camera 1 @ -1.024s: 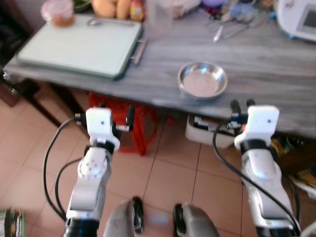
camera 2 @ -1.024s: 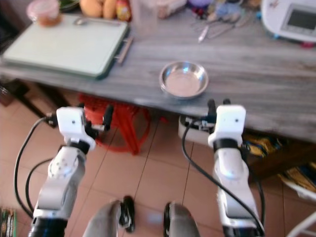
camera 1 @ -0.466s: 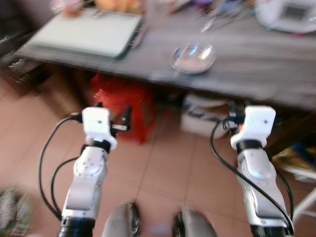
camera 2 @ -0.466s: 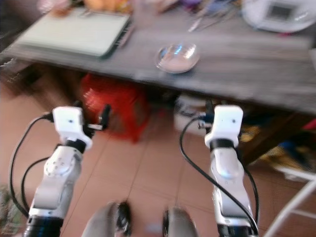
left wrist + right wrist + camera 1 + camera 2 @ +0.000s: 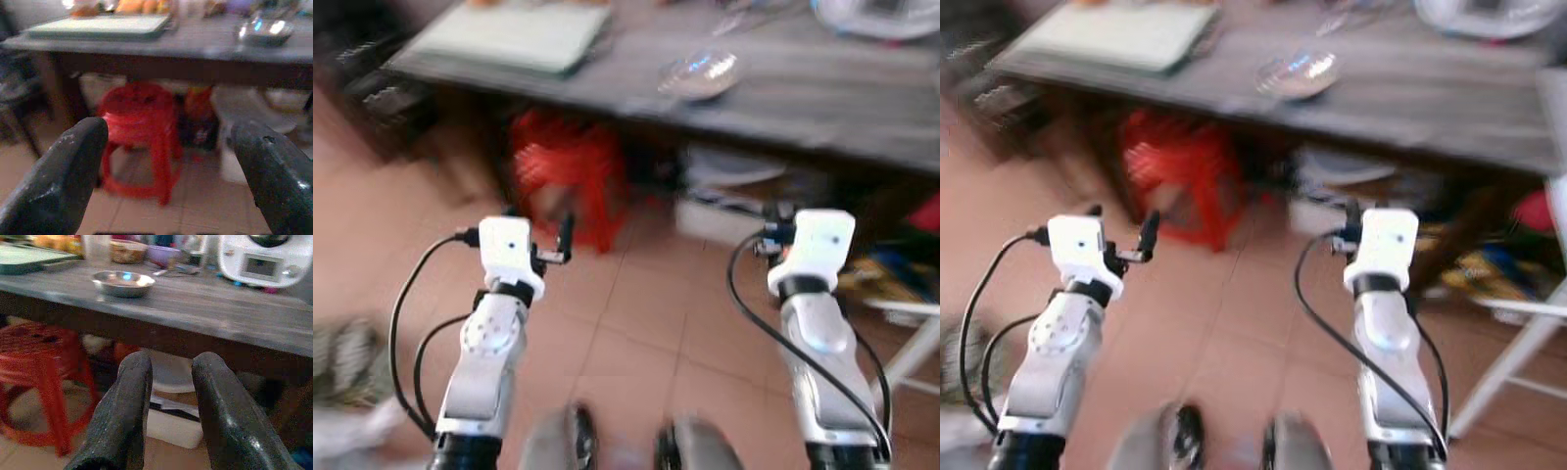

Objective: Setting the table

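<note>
1. I'm looking at a blurred head view; the grey table (image 5: 822,88) runs across the top of my picture.
2. The steel bowl (image 5: 697,74) sits on the table near its front edge, well apart from both arms.
3. The pale green tray (image 5: 514,35) lies at the table's left end.
4. My left gripper (image 5: 168,161) hangs over the tiled floor (image 5: 636,323), jaws spread wide with nothing between them, facing the red stool (image 5: 139,139) under the table.
5. My right gripper (image 5: 168,396) is a little above table height, jaws nearly together with a narrow gap, holding nothing.
6. Through the right wrist camera I can see a white appliance (image 5: 261,259) on the table beyond the bowl.
</note>
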Robot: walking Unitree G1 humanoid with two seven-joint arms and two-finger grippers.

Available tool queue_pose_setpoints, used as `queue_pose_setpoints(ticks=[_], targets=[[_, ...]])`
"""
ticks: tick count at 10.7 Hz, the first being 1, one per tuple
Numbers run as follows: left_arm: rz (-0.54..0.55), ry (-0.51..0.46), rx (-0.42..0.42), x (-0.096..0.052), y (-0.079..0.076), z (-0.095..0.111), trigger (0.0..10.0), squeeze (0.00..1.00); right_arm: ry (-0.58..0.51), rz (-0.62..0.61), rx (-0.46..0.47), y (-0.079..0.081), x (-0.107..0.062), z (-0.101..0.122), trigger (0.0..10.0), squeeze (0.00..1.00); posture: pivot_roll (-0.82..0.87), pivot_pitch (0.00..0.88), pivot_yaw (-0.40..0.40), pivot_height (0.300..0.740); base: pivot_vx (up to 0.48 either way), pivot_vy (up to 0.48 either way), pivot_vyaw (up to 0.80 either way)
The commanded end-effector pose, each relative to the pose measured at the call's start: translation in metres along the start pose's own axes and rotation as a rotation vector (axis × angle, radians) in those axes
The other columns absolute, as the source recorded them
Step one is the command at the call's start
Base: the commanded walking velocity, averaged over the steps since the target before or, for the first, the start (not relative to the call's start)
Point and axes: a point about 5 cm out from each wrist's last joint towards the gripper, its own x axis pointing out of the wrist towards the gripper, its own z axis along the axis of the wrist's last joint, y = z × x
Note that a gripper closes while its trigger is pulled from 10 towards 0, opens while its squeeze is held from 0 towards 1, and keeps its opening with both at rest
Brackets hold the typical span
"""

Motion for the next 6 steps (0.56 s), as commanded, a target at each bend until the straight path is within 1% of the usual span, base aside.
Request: queue_pose_setpoints(ticks=[1, 2, 4, 5, 6], targets=[[-0.022, -0.011, 0.008, 0.0006, -0.0039, 0.0028, 10.0, 0.0, 0.028, -0.026, -0.025, -0.0036, -0.0022, -0.0056, 10.0, 0.0, -0.08, 0.163, 0.042, 0.74, -0.274, 0.0, 0.0], [-0.024, -0.01, 0.009, 0.0005, -0.0043, 0.0026, 10.0, 0.0, 0.029, -0.02, -0.056, -0.0018, -0.0016, -0.0071, 10.0, 0.0, -0.08, 0.166, 0.043, 0.74, 0.0, 0.0, 0.0], [-0.061, -0.031, 0.002, 0.0, -0.0059, 0.0054, 10.0, 0.0, 0.025, -0.013, -0.03, 0.001, -0.002, -0.008, 10.0, 0.0, -0.08, 0.166, 0.045, 0.74, 0.0, 0.0, 0.0], [-0.074, -0.028, -0.007, -0.0003, -0.0071, 0.0057, 10.0, 0.0, 0.036, 0.024, 0.011, 0.0036, -0.0029, -0.0079, 10.0, 0.0, -0.08, 0.166, 0.045, 0.74, 0.0, 0.0, 0.0], [-0.082, -0.028, -0.018, -0.0004, -0.0076, 0.0058, 10.0, 0.0, 0.018, 0.021, 0.019, 0.0037, -0.0036, -0.0053, 10.0, 0.0, -0.08, 0.166, 0.045, 0.74, 0.0, -0.319, 0.0]])
